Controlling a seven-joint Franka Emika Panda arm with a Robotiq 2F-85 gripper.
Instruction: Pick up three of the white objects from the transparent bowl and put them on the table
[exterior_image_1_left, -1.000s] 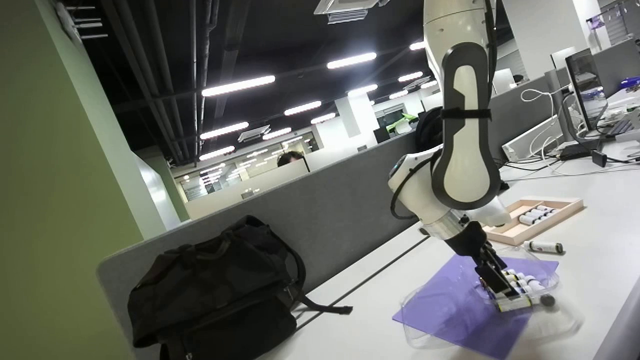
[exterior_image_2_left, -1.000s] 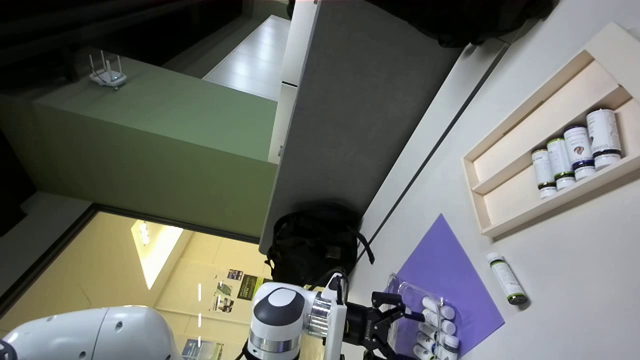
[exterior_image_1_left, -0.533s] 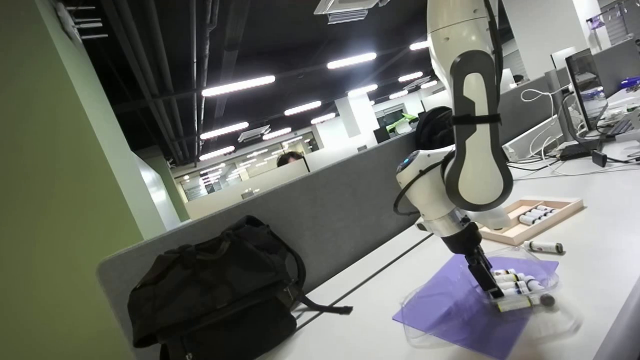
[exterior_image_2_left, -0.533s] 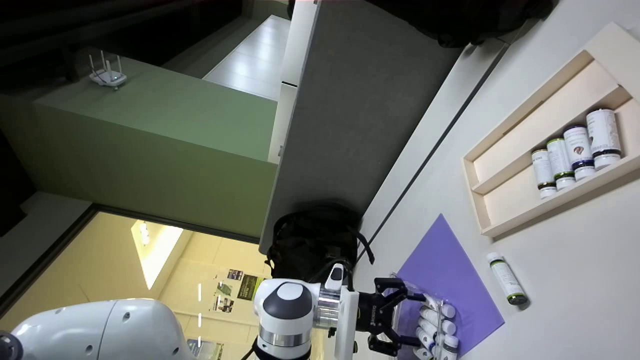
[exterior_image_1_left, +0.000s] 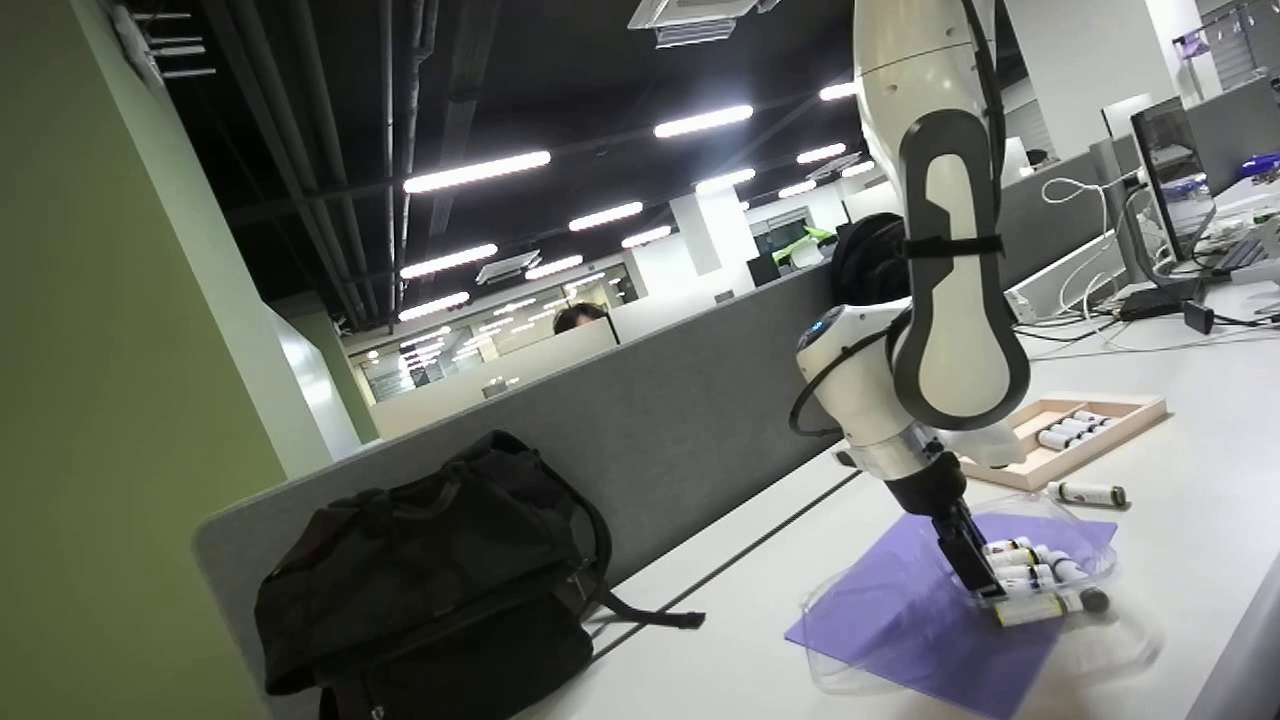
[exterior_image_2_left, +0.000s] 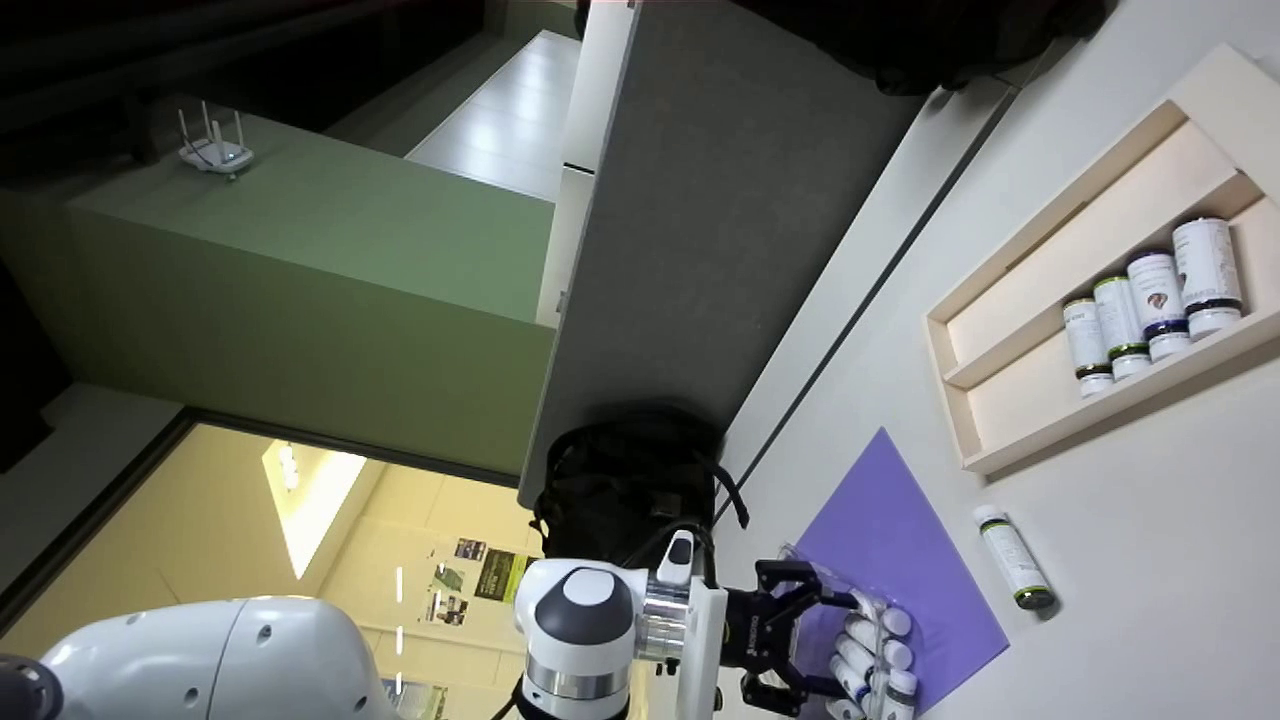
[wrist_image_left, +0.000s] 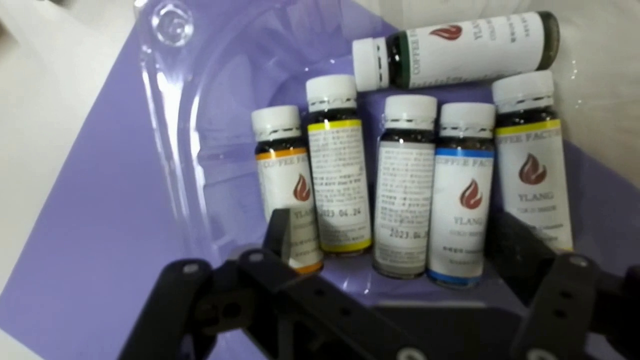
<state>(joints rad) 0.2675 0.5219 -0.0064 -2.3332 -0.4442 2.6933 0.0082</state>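
Purple mat (wrist_image_left: 90, 225) underlies parted fingers (wrist_image_left: 520, 257); wrist view alone shows dates (wrist_image_left: 407, 233) on bottles (wrist_image_left: 404, 195).

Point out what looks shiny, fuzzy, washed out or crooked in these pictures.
Wrist view: white glare streaks on the transparent bowl; the end effector looks dark and soft-edged; small print on the white-capped bottles is mostly fuzzy, though YLANG is legible. In an exterior view: the ceiling lights are washed out to near-white strips. Both exterior views are tilted.
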